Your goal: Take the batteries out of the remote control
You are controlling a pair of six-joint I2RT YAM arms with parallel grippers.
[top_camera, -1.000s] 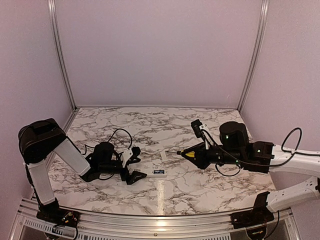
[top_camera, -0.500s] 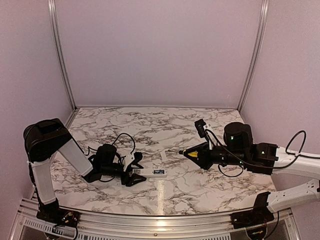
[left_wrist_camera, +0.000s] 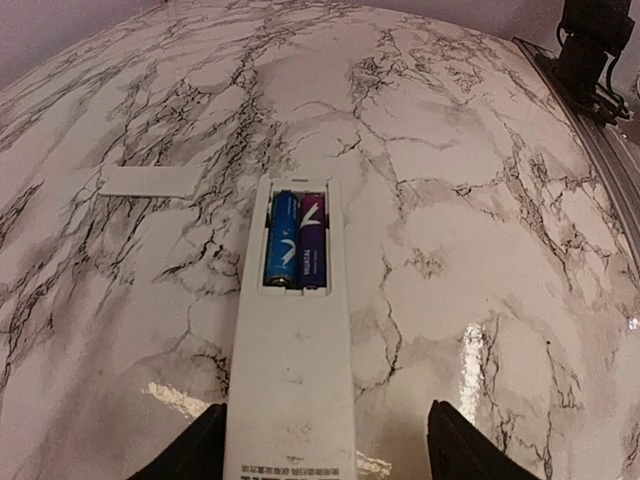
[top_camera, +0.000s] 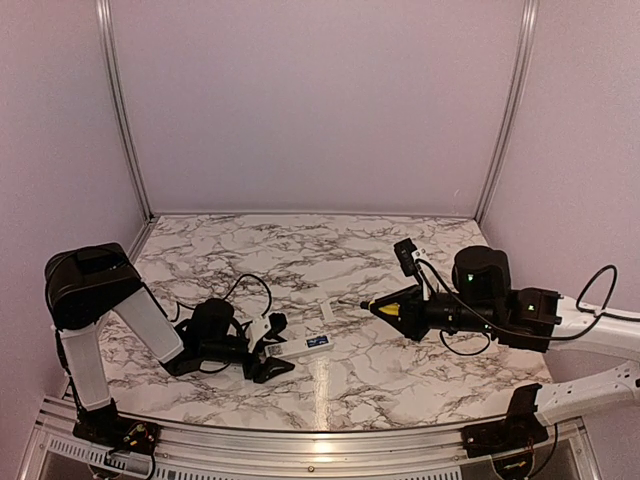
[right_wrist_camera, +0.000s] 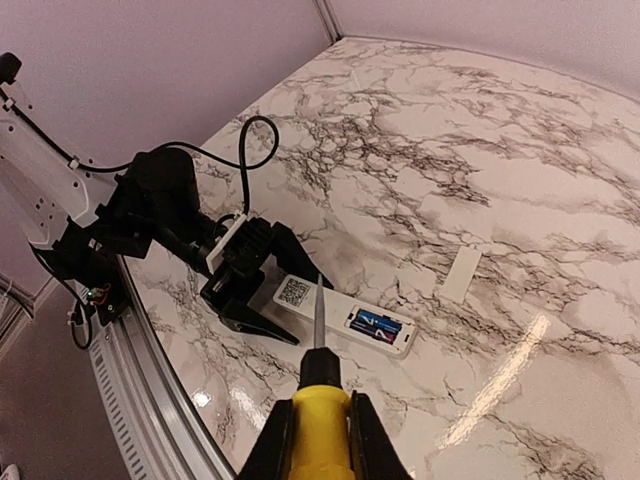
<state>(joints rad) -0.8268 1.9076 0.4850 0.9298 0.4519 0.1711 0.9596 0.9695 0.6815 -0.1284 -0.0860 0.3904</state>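
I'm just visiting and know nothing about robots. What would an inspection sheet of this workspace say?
Surface: marble-patterned table, glossy, with glare spots.
Job's things: remote control lies with cover off; two batteries, blue and purple, sit in its compartment.
Clutter: white cover piece lies apart from the remote.
Grippers: left gripper open, straddling the remote's end; right gripper shut on yellow-handled screwdriver, held above the table.
Cables: black cable loops at the left wrist; another trails behind the right arm.
Surroundings: plain lilac walls, metal frame posts.
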